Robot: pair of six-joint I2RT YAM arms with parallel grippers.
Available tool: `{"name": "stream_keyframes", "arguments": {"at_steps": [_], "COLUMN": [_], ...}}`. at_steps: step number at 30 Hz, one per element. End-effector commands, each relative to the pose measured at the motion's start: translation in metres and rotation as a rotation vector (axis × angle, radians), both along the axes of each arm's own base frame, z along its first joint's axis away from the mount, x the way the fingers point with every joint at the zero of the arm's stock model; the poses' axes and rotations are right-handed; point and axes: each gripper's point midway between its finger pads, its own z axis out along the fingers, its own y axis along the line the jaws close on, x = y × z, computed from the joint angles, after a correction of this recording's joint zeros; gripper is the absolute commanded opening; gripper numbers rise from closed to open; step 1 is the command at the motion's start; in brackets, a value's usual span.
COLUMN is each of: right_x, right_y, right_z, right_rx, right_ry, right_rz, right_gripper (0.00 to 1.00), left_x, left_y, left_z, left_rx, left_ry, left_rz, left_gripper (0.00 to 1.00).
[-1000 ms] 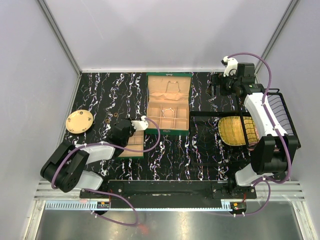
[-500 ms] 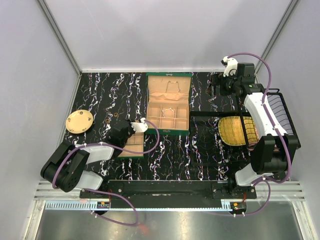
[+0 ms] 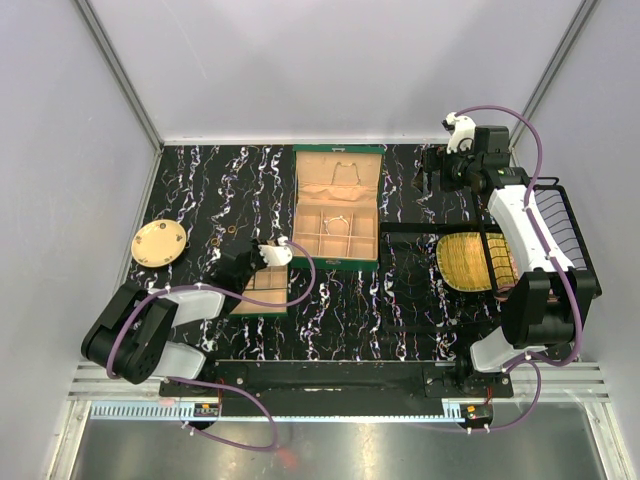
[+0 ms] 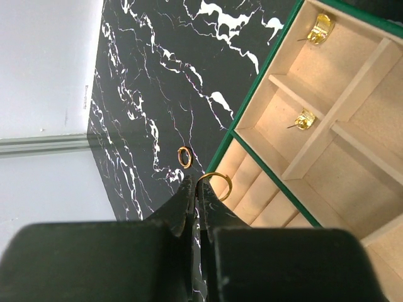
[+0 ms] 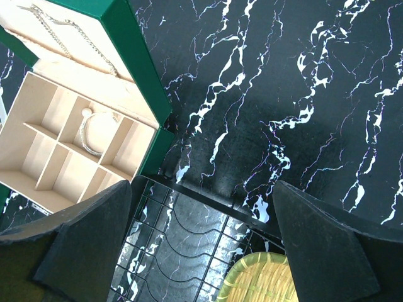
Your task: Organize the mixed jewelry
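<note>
since a sec ago the left arm has come down a little, and part of the small flat tray with green rim and tan felt compartments (image 4: 359, 63) is uncovered in the top view. the right arm has not moved.

the left gripper (image 4: 194, 182) has its jaws pressed together, and at the very tips they seem to pinch the edge of a thin gold hoop ring (image 4: 217, 173). the ring hangs just over the near corner of the tray, above the narrow slotted part, not yet laid down. the right gripper (image 5: 201, 187) is spread wide with nothing between the fingers, high over the black marble-pattern table (image 4: 157, 94), beside the open green jewelry box with tan lining (image 5: 132, 50).

progress, as far as visible:
- done: a thin pale chain (image 5: 66, 38) lies in the lid part of the green box, and a whitish bracelet loop (image 5: 93, 135) lies in one compartment of it.
- done: two small gold earrings, one (image 4: 321, 28) and another (image 4: 305, 119), sit in separate compartments of the tray.
- in hand: the hoop ring, prob. meant for the slotted part.
- left: a smaller gold ring (image 4: 183, 156) lies on the table just outside the tray rim, near the left fingertips. the top view may show 1 more tiny piece nearby, too small to tell.

so i judge the task well past the middle, approx. 2 rings left to place.
</note>
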Motion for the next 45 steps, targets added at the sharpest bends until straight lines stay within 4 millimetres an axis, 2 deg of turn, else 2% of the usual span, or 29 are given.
{"name": "stream_keyframes", "arguments": {"at_steps": [1,18,33,45], "right_x": [0.002,0.004,0.006,0.008], "right_y": [0.002,0.001,0.000,-0.001], "right_z": [0.014,0.009,0.003,-0.002], "right_rx": [-0.004,-0.010,-0.017,-0.025], "right_ry": [-0.045,-0.034,-0.025,-0.014], "right_rz": [0.013,0.011,0.007,0.003], "right_gripper": [1.00,1.00,1.00,1.00], "left_x": [0.005,0.008,0.010,0.005], "left_y": [-0.007,0.007,0.002,0.003], "left_z": [0.007,-0.002,-0.001,-0.011], "left_rx": [-0.019,0.074,0.122,0.165], "left_ry": [-0.050,-0.077,-0.086,-0.087], "left_rz": [-0.041,-0.057,-0.174,-0.213], "left_gripper": [0.00,0.00,0.00,0.00]}}
